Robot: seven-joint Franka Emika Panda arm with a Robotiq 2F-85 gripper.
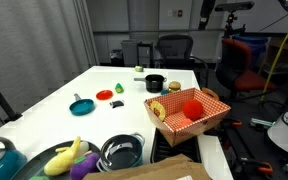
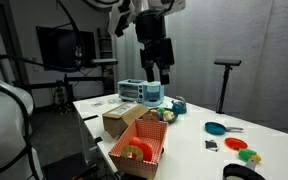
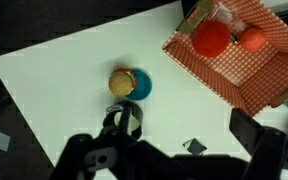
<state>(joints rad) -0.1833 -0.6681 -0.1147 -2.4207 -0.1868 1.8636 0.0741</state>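
Observation:
My gripper (image 3: 174,150) is open and empty, high above the white table (image 3: 64,80); it also shows in an exterior view (image 2: 158,72). Below it stand a black saucepan (image 3: 124,120) and, just beyond, a blue dish holding a round tan item (image 3: 127,84). A small black square (image 3: 193,146) lies between the fingers' lines. A red checkered basket (image 3: 269,55) at the right holds a red ball (image 3: 211,38) and an orange item (image 3: 252,39). The gripper touches nothing.
The basket (image 1: 209,108) sits near the table's edge. A blue pan (image 1: 81,105), a red piece (image 1: 104,95) and a green piece (image 1: 119,88) lie on the table. A cardboard box (image 2: 124,120) stands beside the basket, and a blue appliance beyond the box. Office chairs (image 1: 174,48) stand behind.

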